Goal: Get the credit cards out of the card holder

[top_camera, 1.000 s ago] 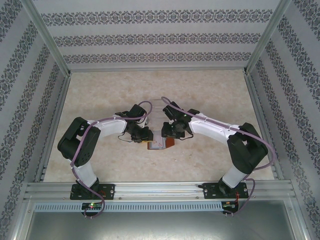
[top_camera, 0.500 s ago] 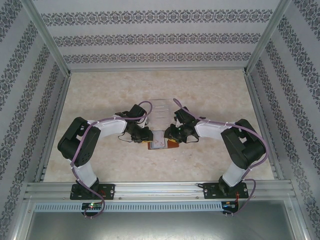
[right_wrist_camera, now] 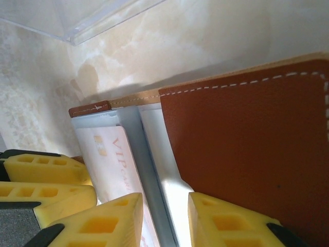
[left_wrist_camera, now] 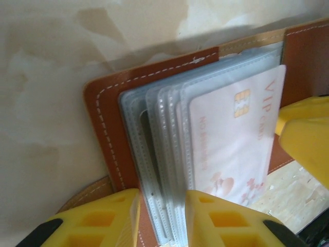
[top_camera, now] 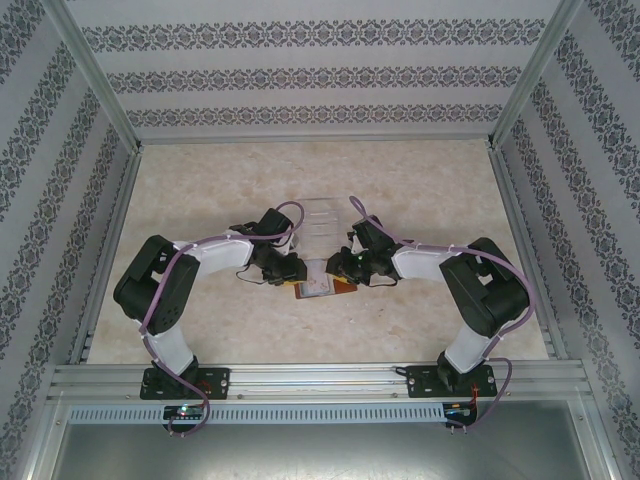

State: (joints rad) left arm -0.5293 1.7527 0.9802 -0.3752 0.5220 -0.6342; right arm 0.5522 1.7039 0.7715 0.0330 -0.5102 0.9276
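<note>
Right, the card holder (top_camera: 322,287) lies open mid-table between both arms, the left gripper (left_wrist_camera: 162,221) astride the clear sleeves (left_wrist_camera: 159,154) and the right gripper (right_wrist_camera: 165,221) astride a pale leaf (right_wrist_camera: 169,190), whether either pinches I cannot tell, so a pull could drag the whole holder and leave the whitish card (left_wrist_camera: 231,144) sleeved.

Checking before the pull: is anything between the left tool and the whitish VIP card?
Yes. The VIP card appears to sit inside one of the clear sleeves of the card holder; the left tool straddles those sleeves' edges, so film covers it.
</note>
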